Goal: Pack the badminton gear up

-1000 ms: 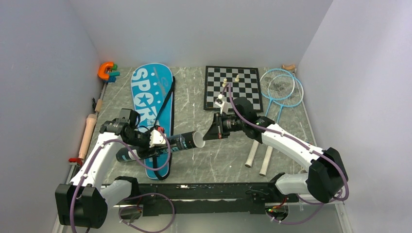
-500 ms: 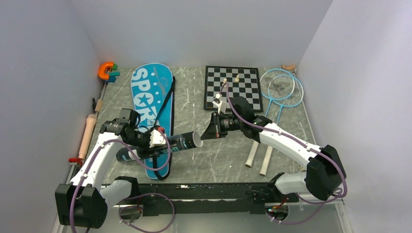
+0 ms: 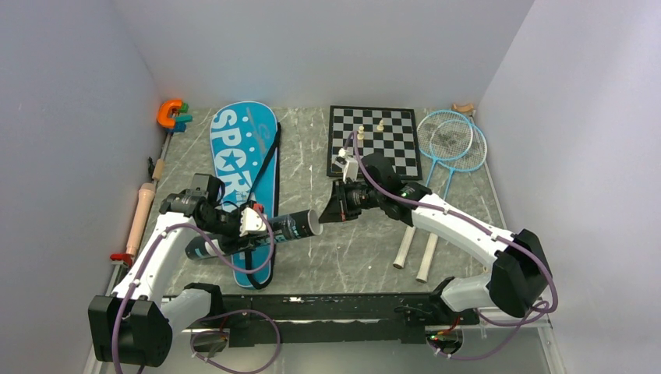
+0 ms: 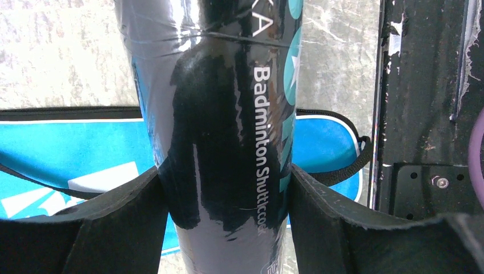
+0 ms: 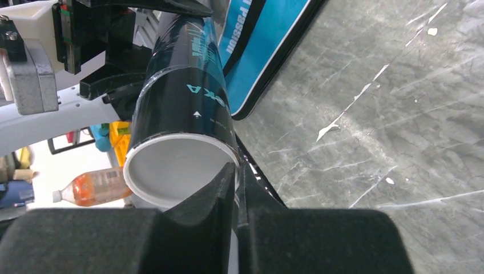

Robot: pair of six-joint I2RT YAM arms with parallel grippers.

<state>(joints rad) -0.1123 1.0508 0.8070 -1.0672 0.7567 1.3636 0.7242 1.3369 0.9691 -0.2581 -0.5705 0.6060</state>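
My left end effector (image 4: 225, 194) clamps the black tube (image 3: 292, 227) mid-length above the blue bag (image 3: 238, 156) (open mouth facing right). My right end effector (image 5: 237, 188), pinched nearly closed, sits at its rim; a shove there could twist the glossy tube out of that grip.

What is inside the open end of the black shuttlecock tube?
Only a white interior shows at the shuttlecock tube's mouth in the right wrist view; no shuttlecock is visible. The right gripper's fingers cover the mouth's lower edge, and the deeper part is hidden.
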